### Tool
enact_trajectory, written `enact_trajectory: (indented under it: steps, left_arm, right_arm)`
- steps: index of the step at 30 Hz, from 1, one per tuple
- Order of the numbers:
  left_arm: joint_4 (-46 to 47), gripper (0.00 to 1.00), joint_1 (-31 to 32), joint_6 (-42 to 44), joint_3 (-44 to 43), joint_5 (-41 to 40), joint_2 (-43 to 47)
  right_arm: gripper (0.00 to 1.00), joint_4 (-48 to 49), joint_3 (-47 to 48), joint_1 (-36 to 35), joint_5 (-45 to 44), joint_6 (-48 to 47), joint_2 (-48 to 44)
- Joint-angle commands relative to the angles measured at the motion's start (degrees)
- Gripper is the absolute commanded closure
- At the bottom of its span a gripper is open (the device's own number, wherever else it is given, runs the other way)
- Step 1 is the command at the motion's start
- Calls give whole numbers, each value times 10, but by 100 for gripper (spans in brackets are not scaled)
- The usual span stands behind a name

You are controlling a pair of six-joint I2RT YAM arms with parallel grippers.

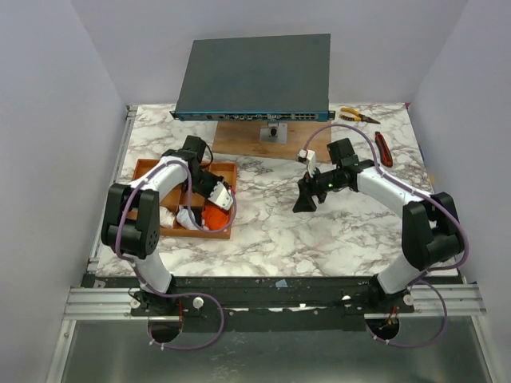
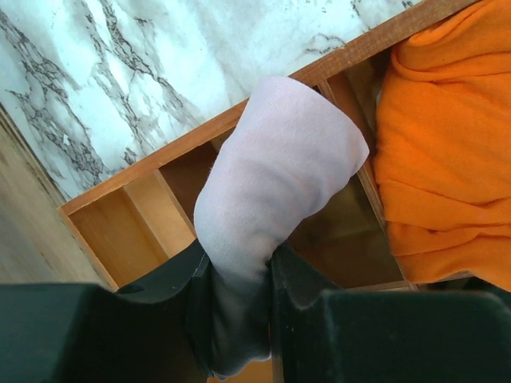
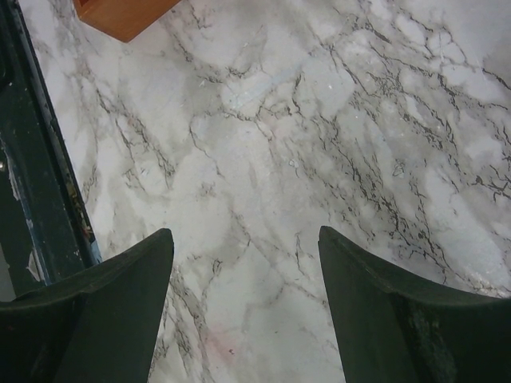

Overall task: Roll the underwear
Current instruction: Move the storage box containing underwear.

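My left gripper (image 2: 241,263) is shut on a rolled pale underwear (image 2: 275,175) and holds it over the compartments of the orange-brown tray (image 2: 152,155). An orange underwear (image 2: 443,159) lies bunched in the tray to the right of it. In the top view the left gripper (image 1: 220,195) is over the tray (image 1: 148,169), with the orange underwear (image 1: 214,215) and a cream one (image 1: 170,217) in it. My right gripper (image 3: 246,239) is open and empty over bare marble; in the top view it (image 1: 304,201) hangs mid-table.
A dark flat box (image 1: 255,76) on a wooden stand (image 1: 239,137) sits at the back. Pliers (image 1: 358,116) and a red-handled tool (image 1: 383,148) lie back right. The tray's corner (image 3: 120,14) shows top left in the right wrist view.
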State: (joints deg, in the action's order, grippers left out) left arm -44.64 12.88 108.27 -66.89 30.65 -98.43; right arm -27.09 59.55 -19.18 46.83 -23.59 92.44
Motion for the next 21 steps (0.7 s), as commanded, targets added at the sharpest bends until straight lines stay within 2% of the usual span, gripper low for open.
enact_trajectory:
  steps: [1,7,14,18,21]
  left_arm:
    - [-31,100,7,38,-6,18,-11]
    - [-101,100,21,43,-55,-4,-40]
    - [-120,100,37,-8,-80,-17,-56]
    - [-98,100,37,-24,-64,-11,-46]
    - [-73,100,37,-30,-43,-4,-32]
  right_arm:
    - [24,-3,-6,-3,-13,-9,13]
    - [24,-4,-4,-3,-14,-8,18]
    - [24,-5,-2,-3,-11,-7,17]
    - [24,-1,-3,-8,-9,-3,12]
    - [24,44,-21,-43,-45,11,-4]
